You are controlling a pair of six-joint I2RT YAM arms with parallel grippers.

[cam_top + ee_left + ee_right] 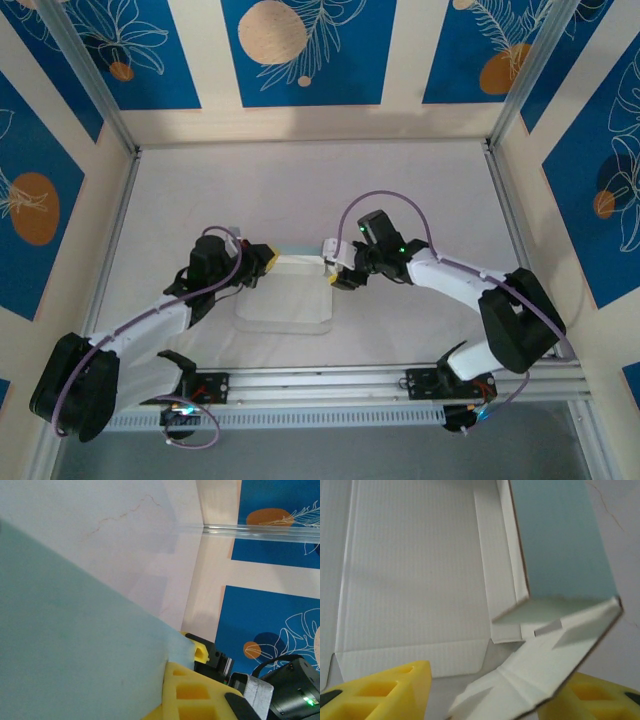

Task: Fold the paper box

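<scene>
The paper box [285, 305] lies opened out at the table's middle, white face up, with its far wall raised between my grippers. My left gripper [262, 258] is shut on that wall's left end. In the left wrist view the mint-green panel [75, 645] runs into the yellow fingers [192, 695] of the left gripper [184, 656]. My right gripper [335, 270] stands at the wall's right end. In the right wrist view the right gripper [495, 692] is open, and a creased white end flap [540, 665] slants between its jaws, resting over the right finger [602, 695]. The green wall [560, 540] rises above it.
The white table [300, 190] is enclosed by aluminium posts [95, 85] and blue-patterned walls [310, 50]. A rail [330, 380] carrying both arm bases runs along the near edge.
</scene>
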